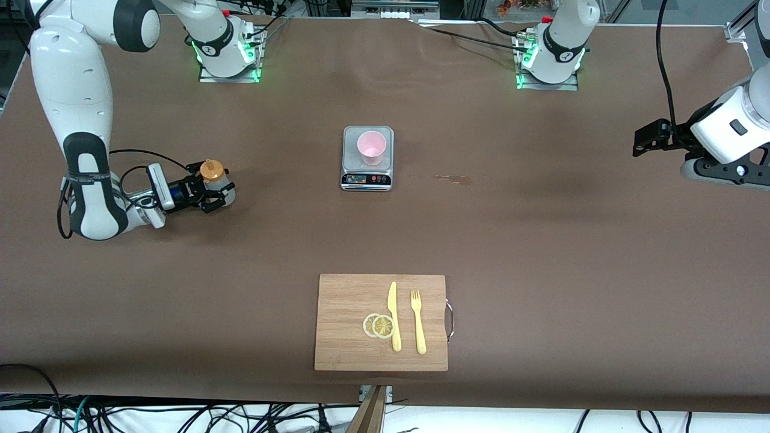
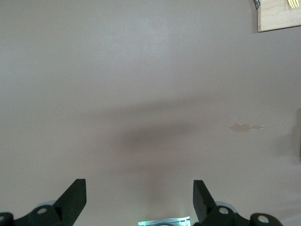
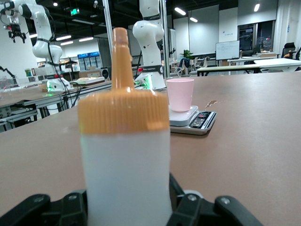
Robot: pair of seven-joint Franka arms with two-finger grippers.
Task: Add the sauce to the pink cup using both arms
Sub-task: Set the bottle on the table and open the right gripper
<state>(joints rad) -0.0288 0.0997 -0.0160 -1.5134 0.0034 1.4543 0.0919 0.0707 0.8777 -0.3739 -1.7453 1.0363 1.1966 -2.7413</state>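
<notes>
I have the right gripper (image 1: 212, 195) down at the desk (image 1: 541, 240) toward the right arm's end, its jaws standing on either side of the sauce (image 1: 213, 178) bottle. From the right wrist view the bottle's whitish body (image 3: 124, 179) fills the space between the jaws, but I cannot tell whether they are pressing it or just bracketing it. The bottle stands upright on the desk, well apart from the pink cup (image 1: 372, 147), which sits on a small scale (image 1: 367, 174) near the middle.

I judge the bottle to be light and soft-walled: squeeze too hard and sauce comes out of the orange nozzle cap (image 3: 123, 101) early. I would hold it on the body below the ribbed cap, firmly enough not to slip on the smooth plastic. The cup looks thin, light and easy to tip, so the second arm should steady it low on the wall.

The left gripper (image 2: 139, 200) waits over bare desk at the left arm's end, jaws wide apart and empty.

A cutting board (image 1: 349, 319) with knife, fork and lemon slices lies nearer the front camera.
</notes>
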